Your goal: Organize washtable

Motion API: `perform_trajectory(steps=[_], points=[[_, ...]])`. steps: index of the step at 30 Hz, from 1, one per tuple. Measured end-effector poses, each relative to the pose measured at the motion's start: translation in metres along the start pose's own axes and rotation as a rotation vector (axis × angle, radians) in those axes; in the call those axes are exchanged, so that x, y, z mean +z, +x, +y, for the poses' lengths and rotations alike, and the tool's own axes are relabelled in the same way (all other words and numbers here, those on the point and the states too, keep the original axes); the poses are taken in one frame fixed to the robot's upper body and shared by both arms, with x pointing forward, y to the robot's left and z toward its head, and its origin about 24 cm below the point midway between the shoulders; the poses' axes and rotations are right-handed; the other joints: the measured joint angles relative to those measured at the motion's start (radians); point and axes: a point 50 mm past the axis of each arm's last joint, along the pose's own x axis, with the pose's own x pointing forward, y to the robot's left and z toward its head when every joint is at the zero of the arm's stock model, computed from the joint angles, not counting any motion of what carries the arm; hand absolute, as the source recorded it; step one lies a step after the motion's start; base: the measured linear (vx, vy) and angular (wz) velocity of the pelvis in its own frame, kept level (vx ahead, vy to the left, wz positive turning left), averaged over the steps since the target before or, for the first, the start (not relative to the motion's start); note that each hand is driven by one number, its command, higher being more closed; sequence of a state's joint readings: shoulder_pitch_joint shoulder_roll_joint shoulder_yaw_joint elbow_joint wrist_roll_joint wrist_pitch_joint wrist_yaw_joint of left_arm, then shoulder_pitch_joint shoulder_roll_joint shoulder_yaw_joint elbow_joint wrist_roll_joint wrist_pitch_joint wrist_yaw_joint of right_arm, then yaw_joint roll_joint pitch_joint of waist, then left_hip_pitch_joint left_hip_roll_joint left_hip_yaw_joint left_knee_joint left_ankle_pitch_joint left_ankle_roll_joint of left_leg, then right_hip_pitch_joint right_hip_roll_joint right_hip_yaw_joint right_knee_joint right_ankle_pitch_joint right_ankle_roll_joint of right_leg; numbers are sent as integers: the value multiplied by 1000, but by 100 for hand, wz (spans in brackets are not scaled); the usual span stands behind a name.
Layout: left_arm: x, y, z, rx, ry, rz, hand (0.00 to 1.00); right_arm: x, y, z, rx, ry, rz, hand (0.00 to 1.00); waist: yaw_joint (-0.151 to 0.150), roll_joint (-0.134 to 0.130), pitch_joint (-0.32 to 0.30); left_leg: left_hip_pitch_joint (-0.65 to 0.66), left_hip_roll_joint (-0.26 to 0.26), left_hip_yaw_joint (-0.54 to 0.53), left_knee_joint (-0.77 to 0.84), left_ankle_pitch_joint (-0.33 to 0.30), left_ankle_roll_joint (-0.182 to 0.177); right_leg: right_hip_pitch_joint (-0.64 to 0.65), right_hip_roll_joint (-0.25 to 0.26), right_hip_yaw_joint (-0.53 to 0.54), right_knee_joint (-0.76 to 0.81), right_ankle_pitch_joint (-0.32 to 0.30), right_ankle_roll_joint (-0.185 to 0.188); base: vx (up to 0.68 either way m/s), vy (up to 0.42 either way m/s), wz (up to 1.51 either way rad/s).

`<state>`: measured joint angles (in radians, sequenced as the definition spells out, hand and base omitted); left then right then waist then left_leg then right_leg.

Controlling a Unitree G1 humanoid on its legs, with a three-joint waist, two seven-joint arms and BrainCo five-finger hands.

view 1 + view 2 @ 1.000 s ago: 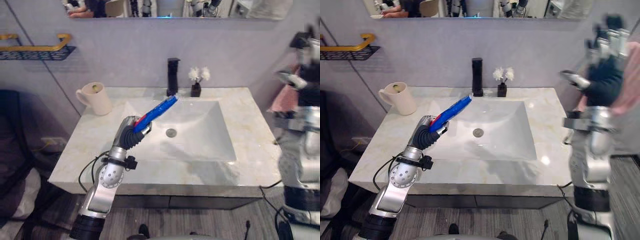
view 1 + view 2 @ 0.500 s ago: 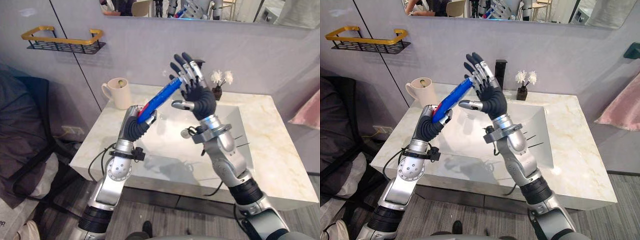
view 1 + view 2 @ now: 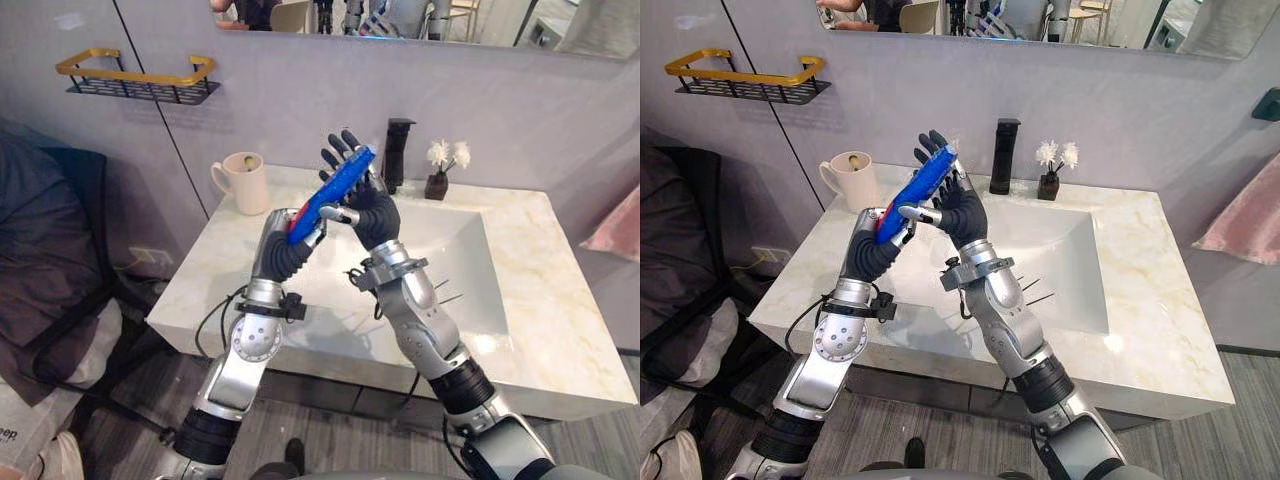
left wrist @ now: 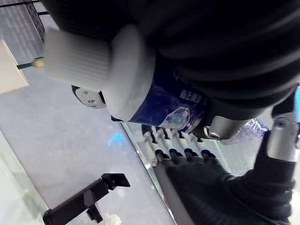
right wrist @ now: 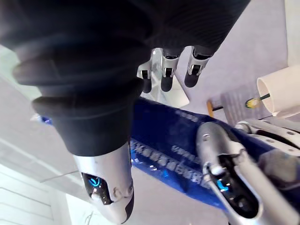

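A blue toothpaste tube (image 3: 335, 190) with a white cap (image 4: 84, 65) is held up slanting over the washtable's (image 3: 540, 300) left part. My left hand (image 3: 285, 250) is shut on the tube's lower end. At the tube's upper end is my right hand (image 3: 378, 212). Its palm lies against the tube, its fingers (image 5: 164, 70) stand straight behind it and its thumb (image 5: 110, 187) sits in front. A cream cup (image 3: 245, 183) with a toothbrush inside stands at the back left corner.
A black faucet (image 3: 397, 154) and a small dark vase of white flowers (image 3: 437, 180) stand behind the sink basin (image 3: 450, 250). On the wall to the left hangs a gold-and-black shelf (image 3: 135, 80). A dark chair (image 3: 50, 250) is left of the table, pink cloth (image 3: 615, 225) at the right.
My right hand came in from the far right and moved onto the tube's upper end, palm against it. The left hand kept the tube raised. The camera shifted too.
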<state>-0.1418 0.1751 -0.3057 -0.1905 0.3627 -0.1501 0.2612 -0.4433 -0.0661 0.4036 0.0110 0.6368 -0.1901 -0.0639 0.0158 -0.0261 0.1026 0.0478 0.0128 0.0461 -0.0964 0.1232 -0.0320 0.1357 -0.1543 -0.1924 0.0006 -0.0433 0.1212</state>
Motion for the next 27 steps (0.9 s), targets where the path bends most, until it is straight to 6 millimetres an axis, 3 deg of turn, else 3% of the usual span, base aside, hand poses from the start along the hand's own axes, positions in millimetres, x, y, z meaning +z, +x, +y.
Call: perform_trajectory(steps=[1, 2, 7, 20, 21, 27], points=[[0, 0, -2, -6, -6, 4, 100, -2, 0, -1, -5, 6, 6, 0, 0, 0, 0, 0, 1, 1, 0, 0, 0, 0, 1, 0, 0, 0, 0, 0, 0, 0], [-2, -1, -4, -8, -13, 14, 100, -3, 0, -1, -9, 22, 13, 100, 0, 0, 0, 0, 1, 1, 0, 0, 0, 0, 1, 1, -1, 1, -1, 0, 0, 0], [-5, -4, -17, -58, -31, 43, 100, -9, -1, 5, 8, 64, 40, 100, 1, 0, 0, 0, 3, 2, 0, 1, -1, -1, 3, 2, -1, 1, -2, 0, 0, 0], [-14, -8, -23, -77, -74, 95, 100, -15, 1, 6, 15, 87, 70, 100, 1, 0, 0, -1, 5, 10, 0, 1, -2, -3, 4, 10, -7, 6, -2, -1, -1, 0], [-14, -9, -23, -75, -77, 99, 0, -15, 1, 6, 16, 87, 71, 100, 0, 0, 0, -1, 5, 11, 0, 1, -2, -3, 5, 11, -7, 7, -1, 0, 0, 0], [-18, -18, -12, -32, -58, 114, 0, -12, 3, 7, 32, 83, 53, 100, 0, 0, 0, 0, 7, 13, 0, 1, -2, -1, 7, 13, -14, 10, -2, 0, 0, 0]])
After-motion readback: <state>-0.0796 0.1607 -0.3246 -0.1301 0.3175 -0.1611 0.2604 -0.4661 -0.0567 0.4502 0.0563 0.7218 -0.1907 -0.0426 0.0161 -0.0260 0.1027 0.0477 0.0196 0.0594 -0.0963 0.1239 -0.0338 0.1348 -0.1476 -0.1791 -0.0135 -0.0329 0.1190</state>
